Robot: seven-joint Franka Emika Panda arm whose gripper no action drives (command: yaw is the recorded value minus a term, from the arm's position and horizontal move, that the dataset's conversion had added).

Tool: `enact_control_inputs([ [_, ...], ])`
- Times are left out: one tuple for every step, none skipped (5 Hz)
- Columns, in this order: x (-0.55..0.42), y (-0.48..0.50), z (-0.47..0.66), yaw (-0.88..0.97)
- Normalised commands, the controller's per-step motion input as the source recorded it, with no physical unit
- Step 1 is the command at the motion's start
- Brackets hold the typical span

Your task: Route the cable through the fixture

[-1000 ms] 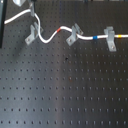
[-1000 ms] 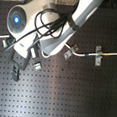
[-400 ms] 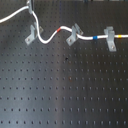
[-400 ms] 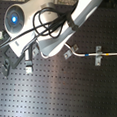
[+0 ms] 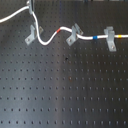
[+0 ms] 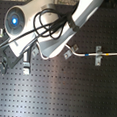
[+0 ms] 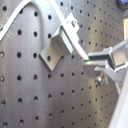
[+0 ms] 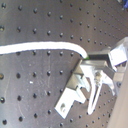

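Three clips show in the first exterior view, w/ the white cable (image 5: 47, 39) running across all of them. It already passes through the blocky grey clip (image 5: 110, 39) at the first exterior view's right, blue and yellow bands either side, and through the tilted darker clip (image 5: 74, 34) in the middle, red band just beside it. The fixture (image 5: 32, 33), the narrow forked clip at the first exterior view's left, is the one left. The cable dips below it, rises alongside, then goes up and off to the first exterior view's left. It looks to lie at or in the fork; can't say whether it's seated. So roughly two of three done, last one in progress or near finished, as a judgement.

Gripper (image 8: 95, 62): in the second wrist view the fingers (image 8: 107, 59) sit close together and the cable ends right between them, so it reads as a narrow pinch on the cable. The fixture (image 7: 59, 44) is just beside the fingertips in both wrist views. In the second exterior view the arm (image 6: 56, 34) hides the gripper itself.
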Motion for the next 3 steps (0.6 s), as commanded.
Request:
enact_control_inputs([
  [0.018,0.018,0.00,0.00],
  [-0.153,0.159,0.26,0.27],
  [-0.113,0.128,0.15,0.27],
])
